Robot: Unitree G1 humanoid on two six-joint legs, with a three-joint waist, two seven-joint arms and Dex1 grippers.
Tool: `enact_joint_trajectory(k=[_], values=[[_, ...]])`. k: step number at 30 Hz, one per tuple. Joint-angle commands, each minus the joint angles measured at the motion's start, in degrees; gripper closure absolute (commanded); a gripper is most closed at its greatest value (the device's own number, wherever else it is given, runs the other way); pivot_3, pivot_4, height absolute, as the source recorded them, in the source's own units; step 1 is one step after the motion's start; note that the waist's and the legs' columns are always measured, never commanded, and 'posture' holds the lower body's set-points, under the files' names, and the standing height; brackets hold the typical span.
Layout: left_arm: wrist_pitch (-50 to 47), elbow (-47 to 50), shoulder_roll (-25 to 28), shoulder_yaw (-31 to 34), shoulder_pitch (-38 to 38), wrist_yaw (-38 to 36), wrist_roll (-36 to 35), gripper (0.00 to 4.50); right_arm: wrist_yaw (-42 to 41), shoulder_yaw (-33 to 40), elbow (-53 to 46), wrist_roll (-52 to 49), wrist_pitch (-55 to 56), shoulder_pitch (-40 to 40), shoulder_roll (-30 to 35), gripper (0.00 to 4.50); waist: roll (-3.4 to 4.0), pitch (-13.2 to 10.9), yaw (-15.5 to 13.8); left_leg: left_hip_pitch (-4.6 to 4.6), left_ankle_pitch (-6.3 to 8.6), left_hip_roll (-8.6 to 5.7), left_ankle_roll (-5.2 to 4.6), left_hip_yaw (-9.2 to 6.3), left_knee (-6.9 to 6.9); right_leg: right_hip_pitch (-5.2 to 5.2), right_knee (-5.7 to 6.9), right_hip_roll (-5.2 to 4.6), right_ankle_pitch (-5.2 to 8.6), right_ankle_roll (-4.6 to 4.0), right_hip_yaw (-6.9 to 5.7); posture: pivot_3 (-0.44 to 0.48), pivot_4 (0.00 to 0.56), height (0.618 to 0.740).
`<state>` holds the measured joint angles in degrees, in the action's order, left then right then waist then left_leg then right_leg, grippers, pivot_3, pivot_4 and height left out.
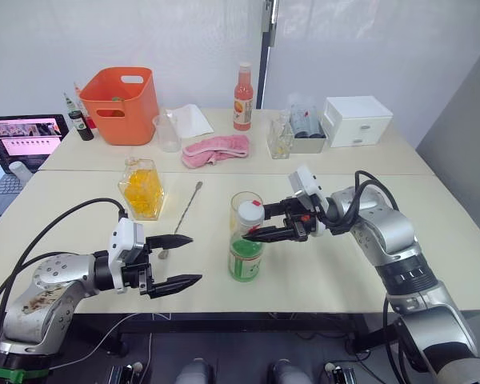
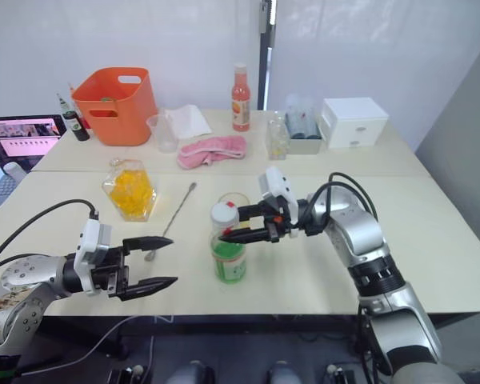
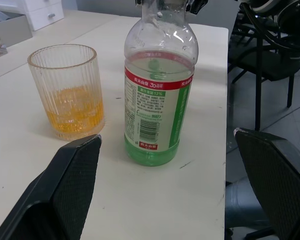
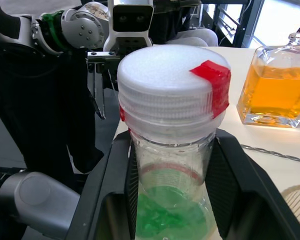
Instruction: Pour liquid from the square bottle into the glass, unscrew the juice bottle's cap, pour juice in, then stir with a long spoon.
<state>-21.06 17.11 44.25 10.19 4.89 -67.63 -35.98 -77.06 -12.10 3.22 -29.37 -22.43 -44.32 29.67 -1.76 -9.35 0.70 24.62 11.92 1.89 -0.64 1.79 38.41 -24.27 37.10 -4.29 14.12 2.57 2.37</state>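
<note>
Left gripper (image 1: 178,260): we see its two black fingers spread wide and holding nothing, low over the front of the table (image 1: 320,272); in its wrist view the juice bottle stands upright in the gap between them, further out and clear of both.

Square bottle (image 1: 142,189): a squat clear decanter with square sides, filled well up with yellow-orange liquid; we find it standing on the table behind the left gripper, apart from it.

Long spoon (image 1: 184,214): a thin silver stem lying flat on the table between the square bottle and the glass, its small bowl toward the left gripper's upper finger.

Glass (image 3: 66,91): a clear ribbed tumbler with a shallow layer of the yellow-orange liquid (image 3: 75,107) in its bottom; we see it upright just beside the juice bottle, on the far side from the table's front edge.

Juice bottle (image 1: 246,254): clear plastic, green-and-white label with a red band at its top edge, green juice (image 3: 159,61) reaching up to its shoulder; it stands upright near the middle front of the table.

Cap (image 4: 172,92): white, ridged, with a red mark running down one side; we see it seated on the bottle's neck.

Right gripper (image 1: 262,222): its fingers reach in from the right at neck height, one on each side of the neck just below the cap; they stand narrow about it, but we cannot tell whether they press on it.
</note>
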Motion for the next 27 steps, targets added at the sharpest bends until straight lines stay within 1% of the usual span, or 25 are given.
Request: enact_joint_trajectory(k=[1, 2, 3, 6, 9, 12, 15, 18, 21, 24, 27], values=[[0.9, 1.7, 0.8, 1.5, 0.2, 0.0, -0.6, 0.00, 2.7, 4.6, -7.9, -3.8, -3.8, 0.6, 1.3, 3.19, 0.01, 0.0, -0.1, 0.01, 0.00, 0.00, 0.00, 0.00, 0.00, -0.01, 0.00, -0.01, 0.00, 0.00, 0.00, 0.000, 0.150, 0.715], [0.9, 1.6, 0.8, 1.5, 0.3, 0.0, -0.5, 0.00, 3.5, 5.2, -9.6, -4.6, -5.2, 1.1, 1.6, 3.19, 0.01, 0.0, -0.2, 0.02, 0.00, -0.01, 0.00, -0.01, 0.00, -0.01, 0.00, -0.02, 0.00, 0.00, 0.00, 0.000, 0.150, 0.715], [1.1, 1.4, 0.8, 1.6, 0.3, 0.0, -0.5, 0.00, 6.1, 6.3, -12.7, -5.9, -7.7, 1.9, 1.7, 3.19, 0.01, 0.0, -0.2, 0.03, 0.00, -0.01, 0.00, -0.02, 0.00, -0.02, 0.00, -0.04, 0.00, 0.00, 0.00, 0.000, 0.150, 0.715], [1.6, 0.9, 0.6, 1.5, 0.5, 0.3, -0.1, 0.00, 17.7, 9.7, -22.4, -9.2, -16.6, 5.4, 1.0, 3.19, 0.01, 0.0, -0.1, 0.03, 0.00, 0.02, 0.00, -0.04, -0.01, -0.02, 0.00, -0.04, 0.00, 0.00, -0.01, 0.000, 0.150, 0.715], [3.3, 0.0, -0.2, 0.9, 1.0, 0.7, 1.0, 0.00, 27.1, 11.1, -31.1, -10.9, -22.6, 9.1, 0.3, 3.19, 0.01, 0.0, -0.1, 0.02, 0.00, 0.03, 0.01, -0.06, -0.03, -0.02, 0.01, -0.04, 0.01, -0.01, -0.02, 0.000, 0.150, 0.715], [4.4, -0.5, -0.9, 0.6, 1.8, 1.4, 1.5, 0.00, 37.2, 11.3, -37.1, -10.5, -28.8, 11.3, -1.0, 3.19, 0.01, 0.0, 0.0, 0.02, 0.00, 0.01, 0.01, -0.05, -0.03, -0.01, 0.00, -0.07, 0.00, -0.01, -0.01, 0.000, 0.150, 0.715], [5.4, -1.2, -1.5, 0.3, 2.8, 1.5, 2.2, 0.00, 45.6, 11.2, -42.0, -10.3, -35.0, 12.8, -2.1, 3.19, 0.01, 0.0, -0.1, 0.02, -0.01, 0.01, 0.02, -0.03, -0.02, -0.02, 0.01, -0.05, 0.01, -0.01, -0.01, 0.000, 0.150, 0.715], [6.1, -2.2, -1.6, 0.0, 3.6, 1.3, 2.6, 0.00, 52.1, 11.7, -44.9, -10.3, -38.7, 13.9, -4.1, 3.19, 0.01, 0.0, 0.0, 0.03, -0.01, 0.00, 0.01, -0.03, -0.02, -0.02, 0.00, -0.05, 0.01, -0.01, 0.00, 0.000, 0.150, 0.715], [6.5, -2.8, -1.6, -0.4, 4.3, 1.1, 2.9, 0.00, 57.0, 11.6, -46.7, -9.2, -40.2, 15.0, -5.8, 3.19, 0.01, 0.0, 0.0, 0.03, -0.01, 0.00, 0.02, -0.03, -0.02, -0.02, 0.00, -0.03, 0.01, -0.01, 0.00, 0.000, 0.150, 0.715], [6.6, -3.0, -1.5, -0.7, 4.7, 0.6, 2.8, 0.00, 59.5, 11.0, -47.6, -8.8, -40.6, 16.0, -6.6, 3.19, 0.01, 0.0, 0.0, 0.03, -0.01, -0.03, 0.01, -0.02, -0.02, -0.01, -0.01, -0.05, 0.01, 0.00, 0.00, 0.000, 0.150, 0.715], [6.6, -3.1, -1.3, -0.9, 4.9, 0.1, 2.7, 0.00, 60.4, 10.1, -48.2, -8.0, -39.1, 18.2, -6.6, 3.19, 0.01, 0.0, 0.0, 0.03, -0.01, -0.02, 0.01, -0.03, -0.02, 0.00, -0.01, -0.03, 0.01, 0.00, -0.01, 0.000, 0.150, 0.715]])
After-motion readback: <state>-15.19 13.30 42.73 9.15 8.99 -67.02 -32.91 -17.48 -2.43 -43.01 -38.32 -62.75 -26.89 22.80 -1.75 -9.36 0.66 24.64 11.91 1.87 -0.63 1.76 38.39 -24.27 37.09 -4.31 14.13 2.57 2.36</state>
